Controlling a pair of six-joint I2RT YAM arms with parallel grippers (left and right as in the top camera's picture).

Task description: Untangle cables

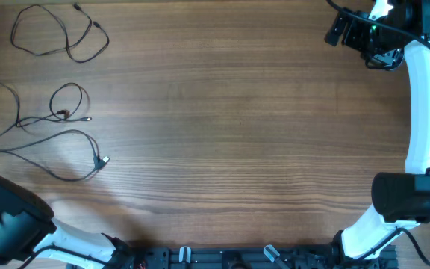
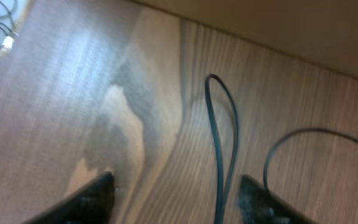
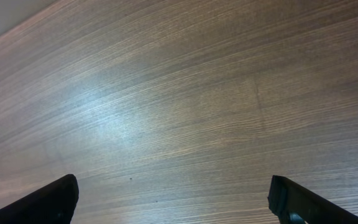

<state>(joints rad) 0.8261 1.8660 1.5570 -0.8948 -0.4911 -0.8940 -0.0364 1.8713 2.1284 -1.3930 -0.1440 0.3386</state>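
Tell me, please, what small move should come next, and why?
Probably lower the left tool onto the cable loop lying between its open fingers and close on it; the right tool hangs open over bare wood, far from the cables at the left of the table.

Overhead faces straight down; both wrist views share its table (image 1: pixel 237 134), close.

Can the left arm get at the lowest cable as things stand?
Likely yes: the cable lies loose on the table beside the left arm, nothing over it, and the left gripper is open above a strand.
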